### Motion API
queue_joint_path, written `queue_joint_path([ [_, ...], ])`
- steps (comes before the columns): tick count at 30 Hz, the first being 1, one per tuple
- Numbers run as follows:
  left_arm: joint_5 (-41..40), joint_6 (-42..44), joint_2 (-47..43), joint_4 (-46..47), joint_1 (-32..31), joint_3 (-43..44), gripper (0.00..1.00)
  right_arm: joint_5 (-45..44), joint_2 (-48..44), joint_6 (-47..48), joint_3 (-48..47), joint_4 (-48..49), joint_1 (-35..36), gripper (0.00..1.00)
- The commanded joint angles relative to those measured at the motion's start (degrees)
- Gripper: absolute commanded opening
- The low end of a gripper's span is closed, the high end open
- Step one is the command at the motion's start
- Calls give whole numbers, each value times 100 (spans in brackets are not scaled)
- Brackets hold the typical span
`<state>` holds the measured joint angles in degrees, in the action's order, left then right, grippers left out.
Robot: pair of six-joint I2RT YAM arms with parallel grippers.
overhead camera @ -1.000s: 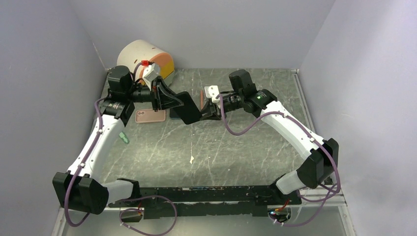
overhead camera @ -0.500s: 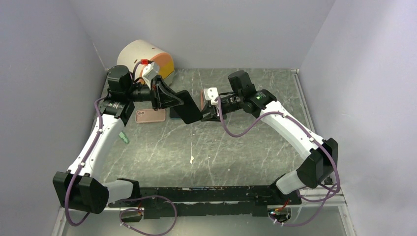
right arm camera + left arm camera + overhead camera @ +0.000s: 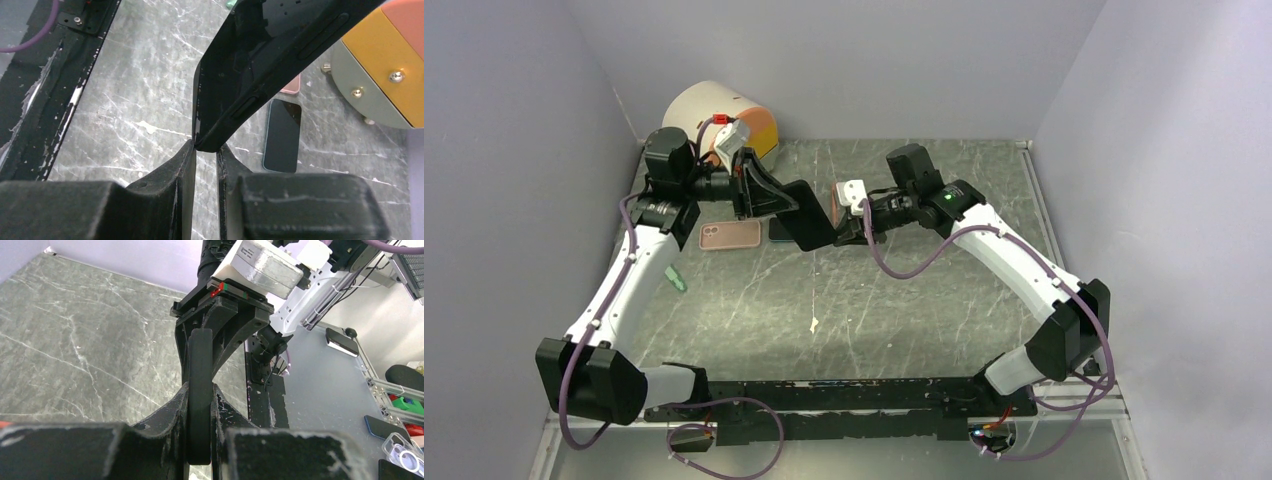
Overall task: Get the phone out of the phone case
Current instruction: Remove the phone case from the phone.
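A black phone case (image 3: 809,220) hangs tilted in the air above the table's far middle. My left gripper (image 3: 769,200) is shut on it, and the case (image 3: 200,360) stands edge-on between the left gripper's (image 3: 200,400) two fingers. My right gripper (image 3: 839,232) faces it from the right. In the right wrist view the case's (image 3: 250,65) lower corner sits pinched between the right gripper's (image 3: 205,147) fingertips. A thin pale sliver runs along that corner's edge. The phone cannot be told apart from the dark case.
A dark-screened handset (image 3: 779,231) (image 3: 282,135) and a pink one (image 3: 730,235) lie flat on the table under the left wrist. A cream and orange drum (image 3: 719,120) stands at the back left. A small green piece (image 3: 676,281) and a white scrap (image 3: 813,324) lie nearer.
My right gripper has edged left and its fingers have narrowed onto the case's corner. The left wrist has shifted slightly with the case still held.
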<state>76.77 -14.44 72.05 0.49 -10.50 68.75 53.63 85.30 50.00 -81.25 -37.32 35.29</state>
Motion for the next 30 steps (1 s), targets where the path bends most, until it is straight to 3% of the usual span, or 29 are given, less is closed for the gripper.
queue_joint_path([
  [1, 250, -327, 1, -38, 4, 441, 3, -309, -15, 385, -355, 178, 131, 0],
  [4, 307, -590, 30, -97, 4, 364, 3, -483, -75, 467, -305, 374, 196, 0],
  [9, 443, -1131, 16, 583, 5, 202, 3, -923, -152, 680, -264, 607, 344, 0],
  [17, 491, -902, 180, 142, 4, 387, 3, -1727, -346, 1149, -267, 1047, 764, 0],
  [27, 696, -2507, 493, 1732, 4, 203, 3, -2870, -766, 1762, 307, 1938, 1168, 0],
  [30, 716, -2673, 553, 1830, 4, 180, 3, -2852, -827, 1763, 325, 2072, 1169, 0],
])
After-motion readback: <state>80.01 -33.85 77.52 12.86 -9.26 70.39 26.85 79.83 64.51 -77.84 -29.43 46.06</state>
